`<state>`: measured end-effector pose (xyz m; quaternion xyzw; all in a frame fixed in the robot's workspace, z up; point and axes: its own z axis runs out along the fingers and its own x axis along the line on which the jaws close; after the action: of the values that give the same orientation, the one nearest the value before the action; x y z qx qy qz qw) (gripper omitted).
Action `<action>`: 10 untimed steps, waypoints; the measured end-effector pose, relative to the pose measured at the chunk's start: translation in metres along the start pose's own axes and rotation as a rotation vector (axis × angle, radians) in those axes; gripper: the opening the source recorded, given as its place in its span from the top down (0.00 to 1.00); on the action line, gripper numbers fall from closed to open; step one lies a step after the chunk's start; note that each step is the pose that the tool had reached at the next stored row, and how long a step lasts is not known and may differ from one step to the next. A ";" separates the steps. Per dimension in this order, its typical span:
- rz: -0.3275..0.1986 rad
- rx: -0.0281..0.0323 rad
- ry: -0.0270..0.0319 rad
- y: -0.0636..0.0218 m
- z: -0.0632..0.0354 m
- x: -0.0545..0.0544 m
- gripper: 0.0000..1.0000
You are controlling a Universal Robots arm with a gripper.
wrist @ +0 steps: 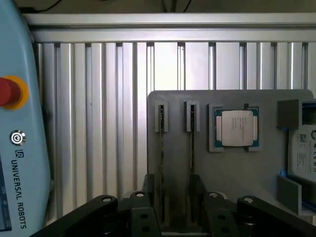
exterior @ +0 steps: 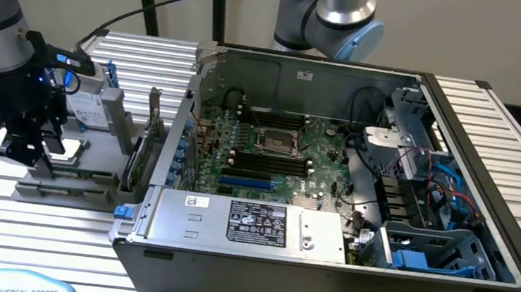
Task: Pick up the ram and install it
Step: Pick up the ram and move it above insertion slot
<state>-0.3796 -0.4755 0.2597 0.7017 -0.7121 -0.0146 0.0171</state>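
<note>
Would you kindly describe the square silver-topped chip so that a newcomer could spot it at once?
Find the flat grey holder tray on the ribbed aluminium table. Beside its two narrow slots sits the square silver-topped chip, lying flat in a green frame, the only shiny square there.

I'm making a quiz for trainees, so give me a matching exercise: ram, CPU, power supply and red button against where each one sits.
1 ram
2 CPU
3 power supply
4 red button

A on the pendant
B inside the case
C flat in a recess of the holder
D on edge in a holder slot

Pairs: 1-D, 2-C, 3-B, 4-A
</note>
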 end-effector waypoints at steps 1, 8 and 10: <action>-0.001 0.0000 0.0000 -0.0002 0.0018 0.000 0.58; -0.002 0.0002 0.0000 -0.0017 0.0145 0.002 0.58; -0.002 0.0000 0.0001 -0.0020 0.0180 0.002 0.58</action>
<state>-0.3784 -0.4777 0.2416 0.7025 -0.7113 -0.0146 0.0171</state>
